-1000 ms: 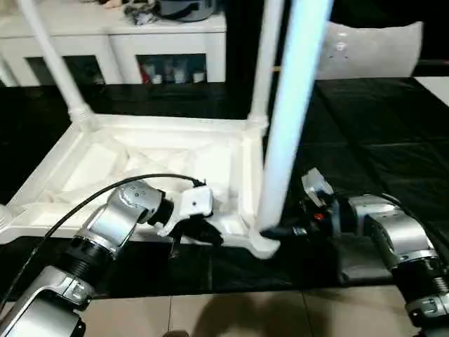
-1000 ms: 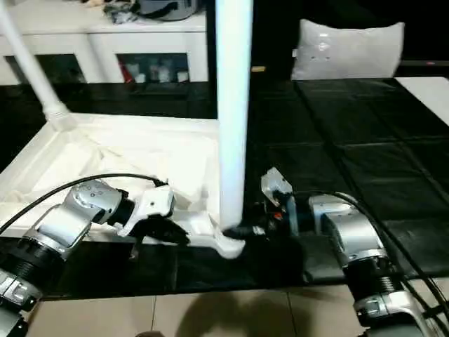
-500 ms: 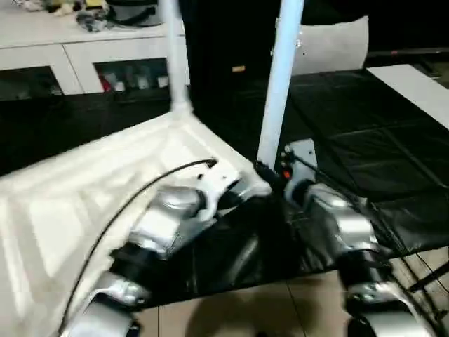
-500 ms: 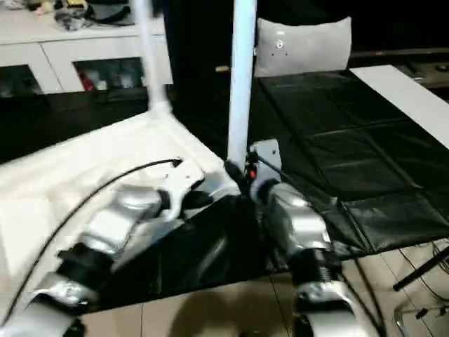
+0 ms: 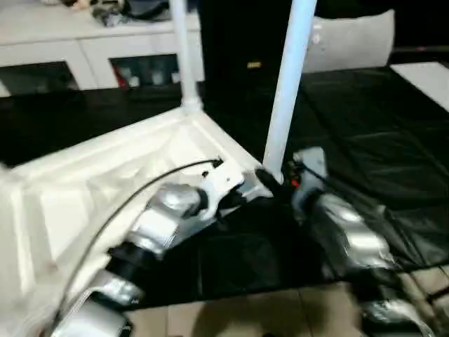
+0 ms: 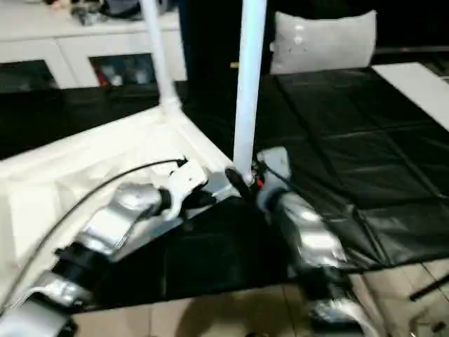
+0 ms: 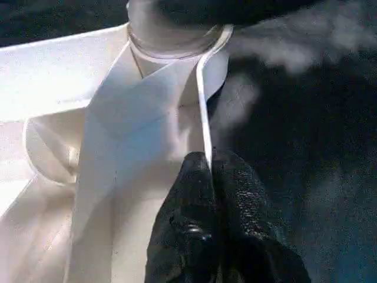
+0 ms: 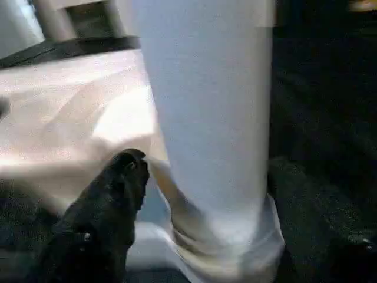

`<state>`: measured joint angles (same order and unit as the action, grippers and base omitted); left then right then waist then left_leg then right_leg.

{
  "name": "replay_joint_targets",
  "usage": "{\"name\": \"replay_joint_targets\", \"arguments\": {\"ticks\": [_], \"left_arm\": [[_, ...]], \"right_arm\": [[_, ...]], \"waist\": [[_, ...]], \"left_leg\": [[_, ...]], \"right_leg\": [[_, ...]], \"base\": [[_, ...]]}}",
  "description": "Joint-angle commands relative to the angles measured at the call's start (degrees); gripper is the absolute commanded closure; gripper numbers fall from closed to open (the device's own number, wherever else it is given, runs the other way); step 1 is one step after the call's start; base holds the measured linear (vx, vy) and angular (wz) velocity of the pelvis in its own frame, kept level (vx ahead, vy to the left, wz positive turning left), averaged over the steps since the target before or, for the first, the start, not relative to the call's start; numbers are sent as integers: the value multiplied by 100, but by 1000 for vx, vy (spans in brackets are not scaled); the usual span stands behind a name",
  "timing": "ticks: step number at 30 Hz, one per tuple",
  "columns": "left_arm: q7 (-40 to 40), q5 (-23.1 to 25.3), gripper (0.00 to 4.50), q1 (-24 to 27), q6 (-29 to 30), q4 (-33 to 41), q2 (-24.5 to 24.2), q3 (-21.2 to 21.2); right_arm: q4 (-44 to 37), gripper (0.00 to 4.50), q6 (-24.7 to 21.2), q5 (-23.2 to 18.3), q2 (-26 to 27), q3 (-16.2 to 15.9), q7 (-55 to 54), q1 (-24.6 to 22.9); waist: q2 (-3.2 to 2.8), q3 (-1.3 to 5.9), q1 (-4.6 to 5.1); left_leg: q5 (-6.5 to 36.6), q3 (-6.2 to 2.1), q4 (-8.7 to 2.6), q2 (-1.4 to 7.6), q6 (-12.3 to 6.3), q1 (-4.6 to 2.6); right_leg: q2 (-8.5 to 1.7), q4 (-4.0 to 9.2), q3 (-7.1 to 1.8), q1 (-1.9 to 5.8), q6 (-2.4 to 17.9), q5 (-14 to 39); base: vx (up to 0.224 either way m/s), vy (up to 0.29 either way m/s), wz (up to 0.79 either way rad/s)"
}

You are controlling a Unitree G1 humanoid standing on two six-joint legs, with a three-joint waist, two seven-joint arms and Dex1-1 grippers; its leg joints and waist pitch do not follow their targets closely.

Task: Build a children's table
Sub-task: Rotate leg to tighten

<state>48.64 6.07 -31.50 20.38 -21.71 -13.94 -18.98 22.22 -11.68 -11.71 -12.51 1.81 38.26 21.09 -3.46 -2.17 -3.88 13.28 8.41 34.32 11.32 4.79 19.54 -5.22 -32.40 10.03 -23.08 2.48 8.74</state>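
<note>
The left gripper (image 7: pixel 211 171) pinched the tabletop's (image 5: pixel 105 189) rim, jaws closed, while the right gripper's (image 8: pixel 200 194) spread jaws flanked a leg (image 5: pixel 284 91).

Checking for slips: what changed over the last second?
The tabletop swung round on the black mat, its near corner now pointing to the right. The right tool opened around the near leg. The left tool stays pinched on the tabletop's rim; that leg and the far leg stay upright.

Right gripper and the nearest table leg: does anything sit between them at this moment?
Nothing visible does. The right gripper sits right at the base of the near leg, where it enters the tabletop's corner socket; one black finger lies beside the leg.
</note>
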Motion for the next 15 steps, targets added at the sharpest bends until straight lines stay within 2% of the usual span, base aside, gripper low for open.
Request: {"name": "replay_joint_targets", "arguments": {"ticks": [1, 2, 3, 5, 6, 9, 12, 15], "left_arm": [[492, 39, 450, -14, -379, -89, -183, -175], [536, 38, 450, -13, -414, -101, -204, -184], [822, 22, 450, -5, -583, -156, -335, -255], [1218, -35, 450, 19, -896, -197, -494, -347], [1480, -83, 450, 28, -1100, -228, -602, -421], [1896, -132, 450, 18, -1386, -287, -790, -585], [2500, -128, 450, 0, -1769, -288, -1039, -823], [2728, -110, 450, -17, -1891, -288, -1106, -895]], "right_arm": [[-356, 61, 134, -156, -391, -123, 918, -97], [-371, 53, 145, -161, -442, -128, 998, -110], [-426, 53, 93, -190, -716, -153, 1366, -136], [-469, 33, 34, -186, -992, -216, 1729, -132], [-515, 33, -57, -256, -1176, -292, 2065, -123], [-546, 33, -133, -398, -1443, -436, 2632, -74], [-496, 69, -53, -439, -1693, -699, 3395, 34], [-459, 88, -98, -485, -1754, -808, 3697, 86]], "waist": [[41, 376, -29], [58, 372, -43], [65, 371, -60], [51, 369, -101], [78, 363, -122], [78, 371, -169], [91, 378, -225], [107, 378, -272]], "left_leg": [[409, 9, -342, 159, -702, 76], [413, 11, -340, 156, -711, 83], [391, 11, -343, 154, -735, 88], [401, 11, -337, 158, -744, 79], [410, 17, -342, 164, -746, 66], [388, 22, -339, 184, -746, 66], [391, 27, -336, 194, -758, 63], [340, 37, -338, 215, -728, 54]], "right_leg": [[-396, 380, -375, 433, 600, 1520], [-396, 382, -378, 443, 572, 1559], [-396, 386, -382, 441, 527, 1642], [-393, 399, -385, 427, 468, 1793], [-388, 406, -383, 411, 460, 1854], [-392, 380, -386, 394, 508, 1831], [-397, 371, -384, 390, 510, 1890], [-408, 361, -404, 374, 524, 1883]], "base": [[0, 0, 0], [0, 0, 0], [0, 0, 0], [0, 0, 0], [0, 0, 0], [0, 0, 0], [0, 0, 0], [0, 0, 0]]}}
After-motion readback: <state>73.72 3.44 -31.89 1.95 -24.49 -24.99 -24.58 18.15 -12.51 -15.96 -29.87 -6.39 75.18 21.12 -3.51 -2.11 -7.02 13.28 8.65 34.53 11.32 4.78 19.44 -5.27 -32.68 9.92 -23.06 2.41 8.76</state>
